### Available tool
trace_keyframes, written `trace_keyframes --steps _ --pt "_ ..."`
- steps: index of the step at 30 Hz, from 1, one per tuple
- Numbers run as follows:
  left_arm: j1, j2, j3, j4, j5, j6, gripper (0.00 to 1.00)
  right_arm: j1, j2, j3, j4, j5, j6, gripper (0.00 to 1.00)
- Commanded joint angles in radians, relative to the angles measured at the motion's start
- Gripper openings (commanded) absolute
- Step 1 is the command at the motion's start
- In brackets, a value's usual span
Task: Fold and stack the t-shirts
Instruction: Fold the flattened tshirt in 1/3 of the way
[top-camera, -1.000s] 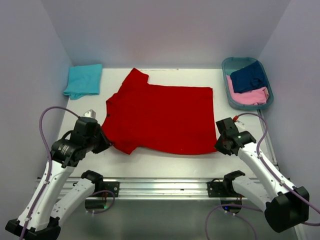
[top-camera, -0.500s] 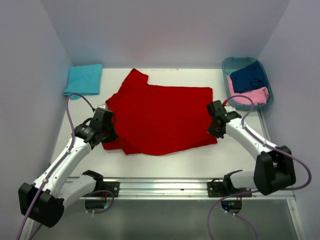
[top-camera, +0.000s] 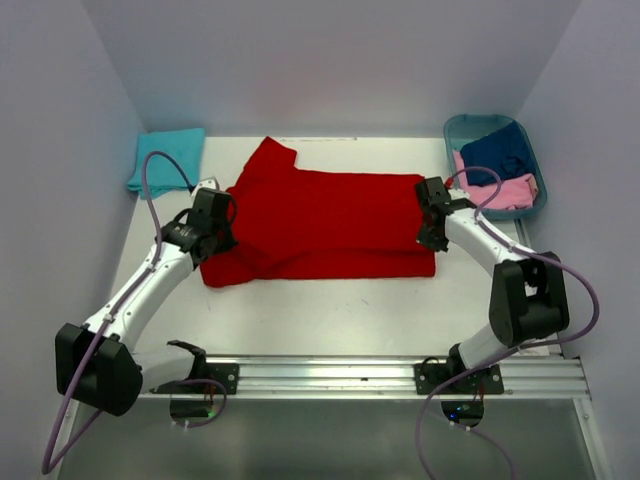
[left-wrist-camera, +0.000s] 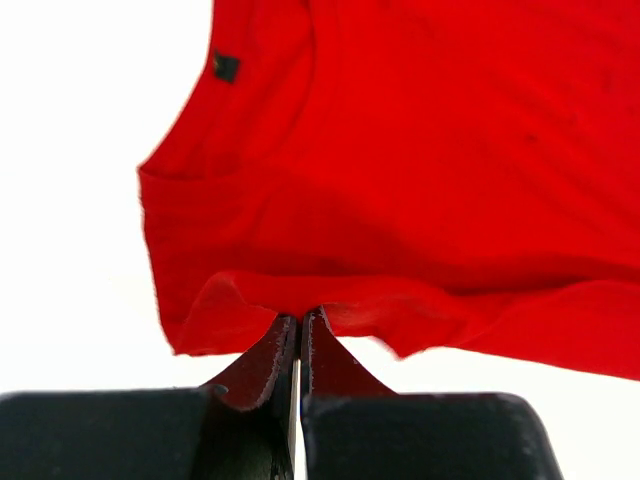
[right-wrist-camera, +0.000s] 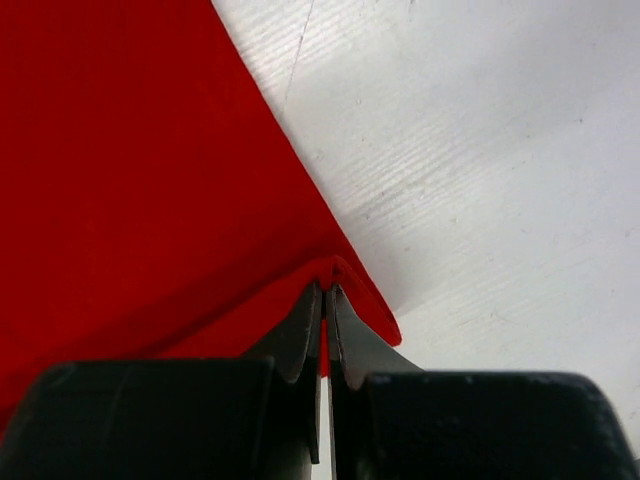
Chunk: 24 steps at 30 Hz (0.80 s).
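**A:** How far along is the folding?

**B:** Early, I judge. A turquoise shirt (top-camera: 168, 160) lies folded at the far left corner of the table (top-camera: 330, 310). The red shirt (top-camera: 330, 215) lies spread mid-table, its near edge doubled over towards the far side.

**A:** And the arms?

**B:** The left pincer (top-camera: 224, 243) is clamped on the red shirt's near left edge. The right pincer (top-camera: 431, 236) is clamped on its near right corner.

**A:** What remains?

**B:** Finishing and stacking the red one, then the navy shirt (top-camera: 497, 152) and pink shirt (top-camera: 505, 192), both heaped in the basket (top-camera: 455, 135) at the far right.
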Motion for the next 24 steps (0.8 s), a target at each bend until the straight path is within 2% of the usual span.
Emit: trace_keyframes --steps 1,11,24 --pt "0.039 0.032 0.04 0.08 -0.035 0.058 0.0 -0.021 0.018 0.05 0.03 0.043 -0.039 0.0" --pt "0.079 0.173 0.06 0.148 -0.008 0.088 0.0 -0.033 0.084 0.069 0.056 0.026 -0.044 0.0" --pt "0.095 0.181 0.094 0.158 -0.034 0.094 0.0 -0.041 0.114 0.09 0.072 0.035 -0.052 0.0"
